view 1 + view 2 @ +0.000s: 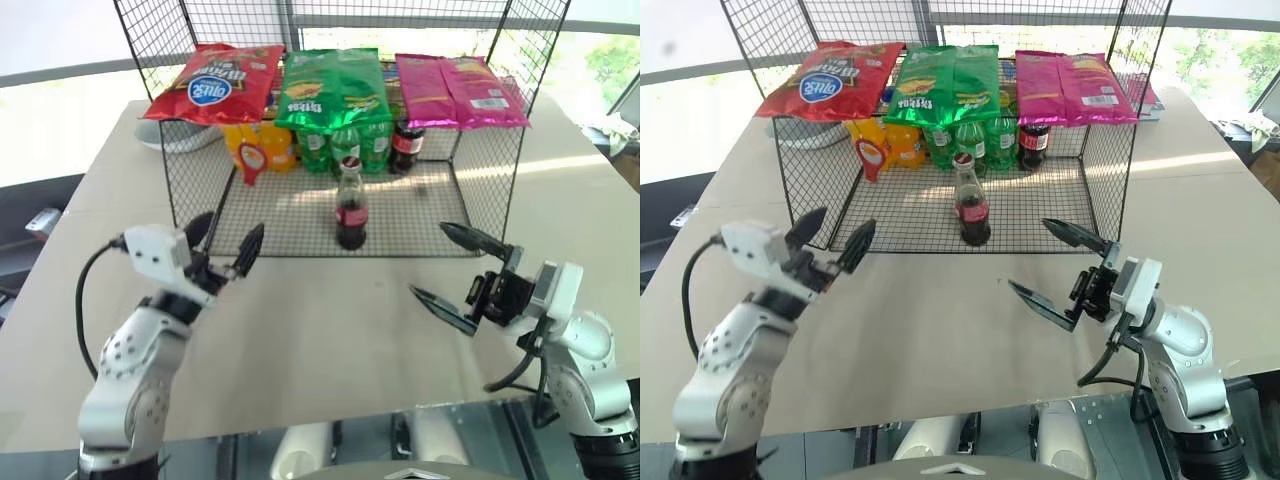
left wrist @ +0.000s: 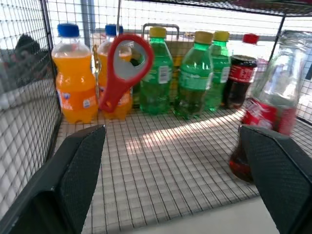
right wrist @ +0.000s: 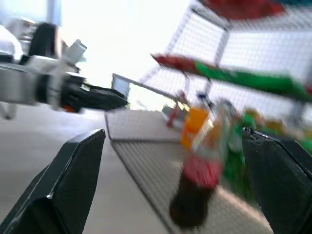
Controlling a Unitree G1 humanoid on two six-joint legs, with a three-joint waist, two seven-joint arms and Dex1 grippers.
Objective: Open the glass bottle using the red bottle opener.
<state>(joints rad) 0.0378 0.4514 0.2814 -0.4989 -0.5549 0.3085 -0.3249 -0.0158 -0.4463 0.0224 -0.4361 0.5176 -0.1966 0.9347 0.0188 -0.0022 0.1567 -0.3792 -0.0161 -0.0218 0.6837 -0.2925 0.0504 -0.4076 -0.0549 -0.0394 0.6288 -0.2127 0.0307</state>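
Both grippers hover over the bench (image 1: 330,350) in front of the wire rack (image 1: 480,200), jaws spread wide and empty: the left gripper (image 1: 228,243) just before the rack's front left corner, the right gripper (image 1: 458,270) near its front right corner, pointing across toward the left one. Between them, on the rack's mesh floor near the front edge, the bottle (image 1: 350,205) stands upright, cap still on, dark cola below a red label. Behind it to the left, the red opener (image 1: 252,160) hangs ring-up, in front of the orange bottles (image 1: 262,145). Green bottles (image 1: 345,148) and a dark soda bottle (image 1: 407,146) line the back. On the rack's top lie red (image 1: 215,82), green (image 1: 333,88) and pink (image 1: 460,90) snack bags
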